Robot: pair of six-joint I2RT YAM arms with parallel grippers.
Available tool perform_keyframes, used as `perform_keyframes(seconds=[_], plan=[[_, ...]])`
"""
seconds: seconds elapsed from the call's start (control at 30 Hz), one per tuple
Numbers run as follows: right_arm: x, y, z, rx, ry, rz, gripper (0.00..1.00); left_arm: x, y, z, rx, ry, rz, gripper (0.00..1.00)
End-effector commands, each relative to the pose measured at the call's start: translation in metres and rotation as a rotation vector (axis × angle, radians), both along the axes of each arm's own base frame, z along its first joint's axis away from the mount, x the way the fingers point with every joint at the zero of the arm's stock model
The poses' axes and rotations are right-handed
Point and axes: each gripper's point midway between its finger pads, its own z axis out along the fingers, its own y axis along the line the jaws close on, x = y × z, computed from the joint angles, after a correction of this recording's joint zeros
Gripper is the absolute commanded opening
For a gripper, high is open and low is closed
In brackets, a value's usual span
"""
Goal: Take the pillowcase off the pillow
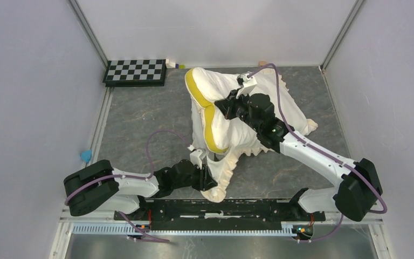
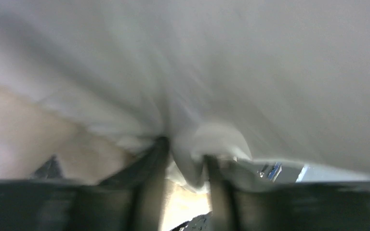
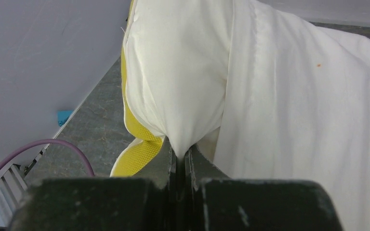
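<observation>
Roughly halfway: the pillow (image 1: 218, 89) stands mid-table (image 1: 140, 118) toward the far edge, pinched in the right gripper's (image 1: 232, 102) closed jaws, while the left gripper (image 1: 207, 175) is partly open at the pillowcase (image 1: 294, 113) frill at the near edge, and the pillowcase covers the pillow's right side.

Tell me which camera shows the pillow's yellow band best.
The top external view: the yellow band runs unobstructed down the pillow's left side. The right wrist view catches only a narrow strip down the pillow's left edge, widest low left. The left wrist view shows blurred pale fabric, no yellow.
</observation>
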Motion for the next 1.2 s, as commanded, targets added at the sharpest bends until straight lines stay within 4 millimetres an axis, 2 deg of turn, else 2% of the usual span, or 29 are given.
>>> perform_keyframes(seconds=[0.0,0.17,0.2,0.33,0.43,0.53,0.6,0.8,0.9,1.03,1.17], plan=[[-0.01,-0.017,0.099,0.197,-0.255,-0.014,0.0,0.004,0.009,0.006,0.008,-0.009,0.065,0.55],[-0.014,-0.022,0.083,0.155,-0.258,-0.014,0.0,0.025,0.042,0.065,-0.105,-0.171,0.229,0.96],[-0.014,-0.023,0.082,0.151,-0.258,-0.017,0.0,0.029,0.051,0.079,-0.129,-0.2,0.267,1.0],[-0.015,-0.018,0.077,0.146,-0.254,0.006,0.0,0.038,0.089,0.138,-0.321,-0.242,0.458,1.0],[-0.017,-0.012,0.073,0.156,-0.239,0.038,0.01,0.037,0.105,0.184,-0.471,-0.285,0.506,1.0],[-0.023,-0.003,0.066,0.172,-0.22,0.092,0.04,0.041,0.112,0.209,-0.46,-0.312,0.533,1.0],[-0.024,0.0,0.062,0.173,-0.209,0.106,0.04,0.044,0.102,0.211,-0.39,-0.316,0.511,1.0],[-0.025,0.003,0.052,0.178,-0.176,0.12,0.04,0.051,0.045,0.222,-0.252,-0.305,0.353,1.0],[-0.026,0.004,0.048,0.184,-0.164,0.124,0.03,0.06,0.026,0.23,-0.21,-0.285,0.332,1.0],[-0.026,0.006,0.044,0.188,-0.151,0.135,0.03,0.066,0.002,0.245,-0.29,-0.241,0.273,1.0],[-0.028,0.009,0.039,0.192,-0.136,0.15,0.03,0.073,-0.007,0.25,-0.376,-0.175,0.242,1.0]])
